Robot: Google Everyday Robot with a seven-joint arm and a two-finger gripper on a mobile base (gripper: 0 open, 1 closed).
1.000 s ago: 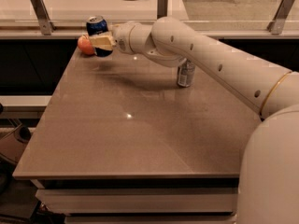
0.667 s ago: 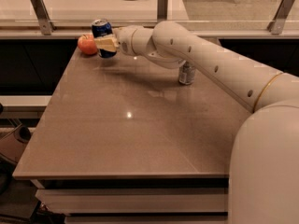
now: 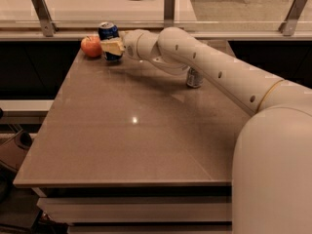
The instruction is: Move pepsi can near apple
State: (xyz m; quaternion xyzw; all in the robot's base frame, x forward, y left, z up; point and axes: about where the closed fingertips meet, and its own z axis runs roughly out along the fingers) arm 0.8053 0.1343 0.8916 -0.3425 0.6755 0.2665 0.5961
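Note:
The dark blue pepsi can (image 3: 108, 34) stands upright at the far left corner of the table, just right of the red-orange apple (image 3: 91, 46). There is no visible gap between them. My gripper (image 3: 112, 47) reaches in from the right, and its pale fingers are opening around the can's lower half. The can's base is at or just above the tabletop; I cannot tell which. My white arm stretches from the lower right across the table.
A slimmer silver-grey can (image 3: 194, 78) stands at the right of the brown table (image 3: 131, 140), partly hidden behind my arm. A raised counter with metal brackets (image 3: 43, 13) runs along the table's far edge. The table's left edge drops to the dark floor.
The gripper with the pepsi can has shifted slightly right and lower, toward the tabletop beside the apple. The apple and the silver can have not moved.

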